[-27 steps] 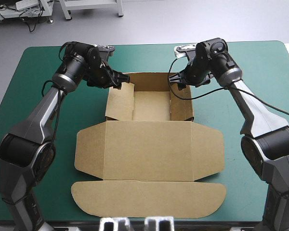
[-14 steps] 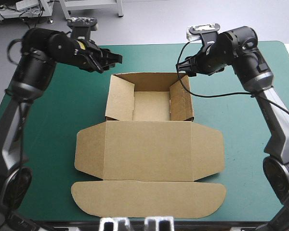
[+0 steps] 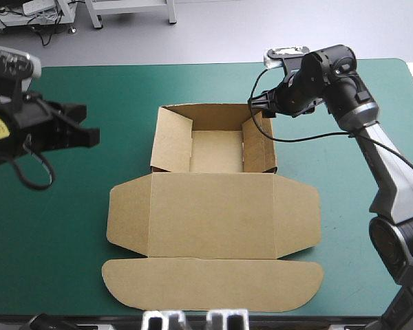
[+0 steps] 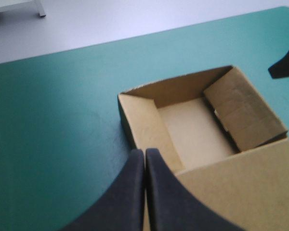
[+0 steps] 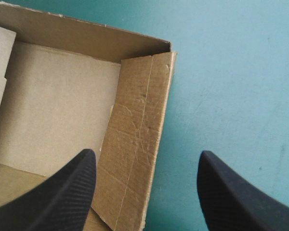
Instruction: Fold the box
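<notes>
Box: one brown box (image 3: 213, 206) lies at the middle of the table (image 3: 372, 96) on the teal-green cover; its tray is toward the far edge and its lid toward the near edge
Done: the tray (image 3: 217, 152) stands formed; its far, left and right walls are raised, and the side walls look tucked in
Remaining: the lid (image 3: 212, 214) lies flat, its two side flaps and long front flap (image 3: 213, 283) spread out; by this the tray seems finished or nearly so
Left jaws: together in one point; empty; over the table's left side, well apart from the box
Right jaws: apart; empty; above the tray's far right corner, the right wall (image 5: 135, 134) below them; contact cannot be told
Count: one box; one tray; three raised walls in view; one lid; two side flaps; one front flap; two sets of jaws; one table
</notes>
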Motion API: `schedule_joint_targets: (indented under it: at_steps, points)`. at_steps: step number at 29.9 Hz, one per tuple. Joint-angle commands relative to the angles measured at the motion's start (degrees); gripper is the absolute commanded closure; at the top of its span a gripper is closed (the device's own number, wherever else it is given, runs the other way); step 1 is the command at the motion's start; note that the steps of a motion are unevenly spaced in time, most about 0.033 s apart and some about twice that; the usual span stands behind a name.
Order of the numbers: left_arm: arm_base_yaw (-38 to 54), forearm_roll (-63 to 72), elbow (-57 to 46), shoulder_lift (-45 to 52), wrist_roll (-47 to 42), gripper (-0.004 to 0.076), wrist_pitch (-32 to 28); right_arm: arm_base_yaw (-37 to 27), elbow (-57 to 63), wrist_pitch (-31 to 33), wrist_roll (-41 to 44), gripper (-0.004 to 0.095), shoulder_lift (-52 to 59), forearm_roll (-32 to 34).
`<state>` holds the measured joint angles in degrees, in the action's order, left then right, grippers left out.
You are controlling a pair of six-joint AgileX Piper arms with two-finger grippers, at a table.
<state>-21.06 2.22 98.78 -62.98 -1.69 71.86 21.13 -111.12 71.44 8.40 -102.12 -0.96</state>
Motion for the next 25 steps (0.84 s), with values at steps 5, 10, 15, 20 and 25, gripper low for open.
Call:
schedule_joint_targets:
  at_steps: [5,10,15,20,25]
  points:
    - [-0.2,-6.8,-23.1,18.4,-1.4,0.0734,0.7,0.0,-0.9,0.0,0.2,0.0333,-4.0,-2.0]
    - [-0.2,-7.4,-39.4,30.3,-3.4,0.0734,-3.9,0.0,-0.9,0.0,0.2,0.042,-8.1,-2.6]
    - [-0.2,-7.4,-52.2,39.5,-6.5,0.0734,-4.3,0.0,-0.9,0.1,0.5,0.0591,-11.0,-2.7]
    - [-0.2,-9.5,-60.9,46.2,-6.4,0.0734,-5.3,0.0,-0.9,0.0,-2.7,0.072,-11.4,-2.4]
    - [-0.2,-9.2,-66.3,52.9,-11.7,0.0734,-5.3,0.0,-1.0,0.1,-1.8,0.0925,-11.4,1.0]
